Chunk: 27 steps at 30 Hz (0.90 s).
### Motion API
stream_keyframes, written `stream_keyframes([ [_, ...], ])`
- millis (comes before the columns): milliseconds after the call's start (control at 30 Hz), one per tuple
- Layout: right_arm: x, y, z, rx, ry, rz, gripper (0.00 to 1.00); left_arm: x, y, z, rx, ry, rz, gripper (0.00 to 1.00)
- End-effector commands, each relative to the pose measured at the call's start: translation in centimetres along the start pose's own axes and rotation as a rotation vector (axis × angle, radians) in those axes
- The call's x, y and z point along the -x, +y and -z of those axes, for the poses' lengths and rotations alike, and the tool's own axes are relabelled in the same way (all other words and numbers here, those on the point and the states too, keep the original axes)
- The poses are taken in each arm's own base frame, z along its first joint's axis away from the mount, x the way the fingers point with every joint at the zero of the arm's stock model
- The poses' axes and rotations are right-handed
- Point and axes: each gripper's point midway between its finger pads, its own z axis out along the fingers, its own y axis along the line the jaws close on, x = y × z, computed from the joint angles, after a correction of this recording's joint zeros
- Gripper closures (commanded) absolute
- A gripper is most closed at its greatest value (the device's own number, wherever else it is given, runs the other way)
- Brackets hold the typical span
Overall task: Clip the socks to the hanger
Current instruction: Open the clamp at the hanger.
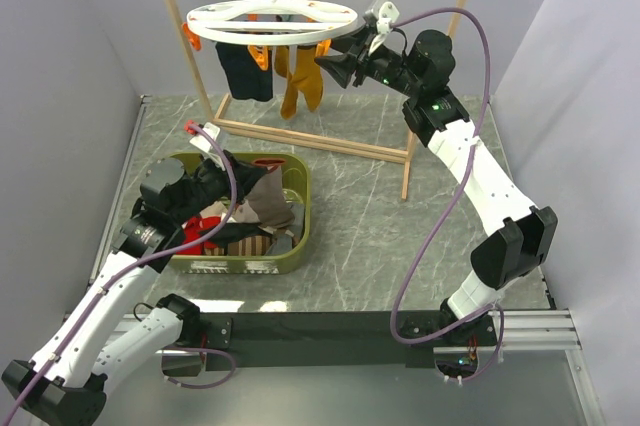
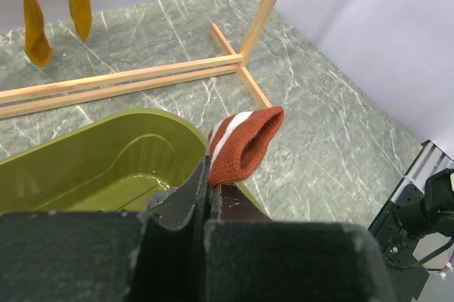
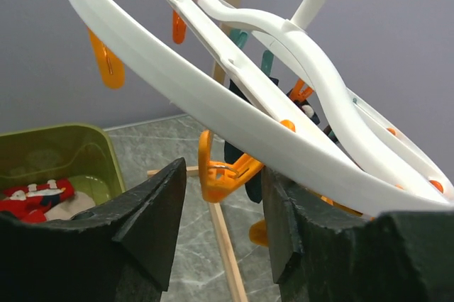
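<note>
Right up against the left wrist lens, my left hand (image 2: 207, 199) is pinched tight on a sock (image 2: 245, 142) — the dark red cuff with its white stripes sticks out just past the fingertips, above the rim of the green basket (image 2: 106, 153). From overhead, that hand sits well above the basket at the left of the desk (image 1: 370, 216). It is well apart from the hanger (image 1: 275, 21), which hangs by its white hook from the top bar of the wooden rack (image 1: 300, 139) at the back. My right hand (image 3: 220, 203) is up at the hanger's right rim, fingers partly apart with an orange clip (image 3: 223, 174) between them — I see a gap on one side of the clip and cannot tell whether the other finger touches it. A navy sock (image 1: 245, 68) and mustard socks (image 1: 298, 86) hang under the ring.
</note>
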Motion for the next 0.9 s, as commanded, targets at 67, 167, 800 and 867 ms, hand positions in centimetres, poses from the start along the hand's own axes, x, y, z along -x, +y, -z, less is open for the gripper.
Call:
stream_keyframes([
  [67, 2.6, -0.4, 0.6, -0.024, -0.062, 0.022, 0.43, 1.4, -0.7, 0.2, -0.034, -0.058, -0.011, 0.99],
  [167, 2.6, -0.4, 0.3, -0.014, -0.064, 0.002, 0.43, 1.5, -0.8, 0.2, -0.033, -0.063, -0.011, 0.99],
  [800, 3.2, -0.2, -0.6, 0.016, -0.106, -0.076, 0.49, 1.2, -0.6, 0.0, -0.035, -0.058, -0.012, 0.99],
  [867, 3.3, -0.2, -0.9, 0.028, -0.11, -0.086, 0.5, 1.2, -0.6, 0.0, -0.036, -0.059, -0.013, 0.99],
])
